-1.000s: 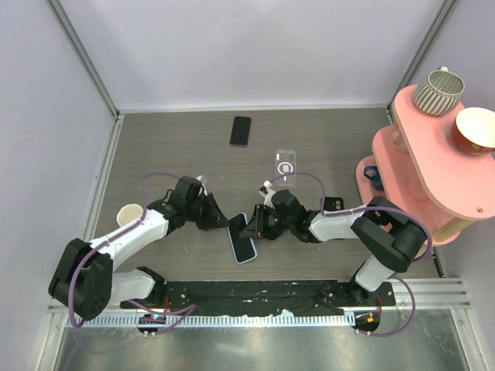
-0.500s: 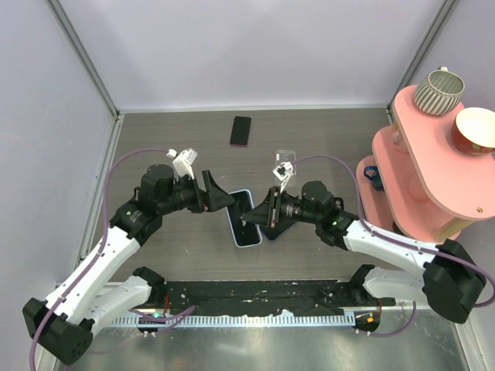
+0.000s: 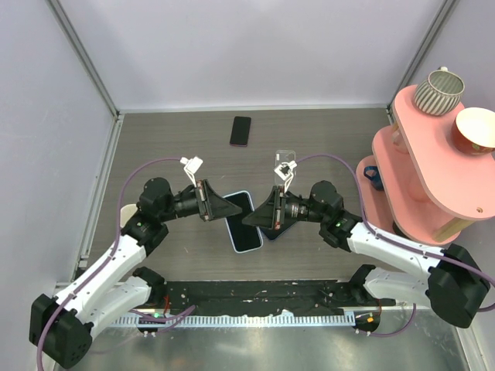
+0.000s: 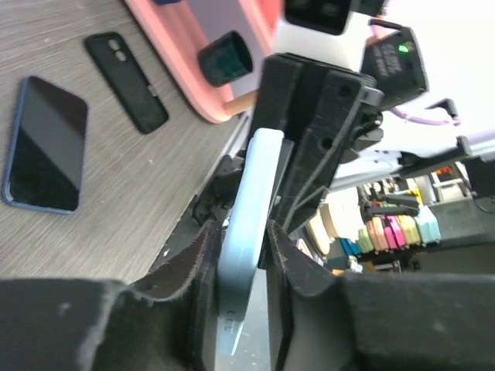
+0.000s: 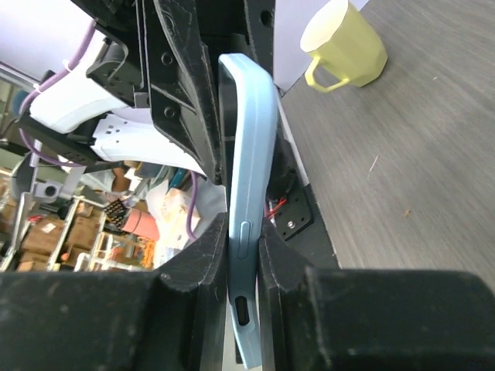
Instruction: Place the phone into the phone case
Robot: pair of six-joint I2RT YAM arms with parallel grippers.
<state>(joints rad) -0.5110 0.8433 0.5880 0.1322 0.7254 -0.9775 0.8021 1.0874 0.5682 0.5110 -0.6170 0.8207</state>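
Here, from above, my left gripper point(image 3: 232, 209) and my right gripper point(image 3: 252, 219) meet nose to nose over the middle of the grey wood-grain table point(image 3: 170, 147), both on the slab phone with the light-blue back and rim point(image 3: 246, 236), its dark screen up. The transparent, colourless phone case point(image 3: 285, 157) lies just behind my right wrist, and a black phone with a pinkish-red rim point(image 3: 240, 131) sits farther back, well apart. Through my left wrist, the light-blue phone stands edge-on between my left fingers point(image 4: 186, 263), which sit close on either side; whether they squeeze it I cannot tell. The blue-rimmed slab phone with the glossy dark screen point(image 4: 46, 143) lies flat on the table, outside the case, near a small black slab with two round holes point(image 4: 128, 81). Through my right wrist, my right fingers point(image 5: 193, 263) are clamped on both faces of the light-blue phone, and a pale yellow mug point(image 5: 344, 42) stands on the table.
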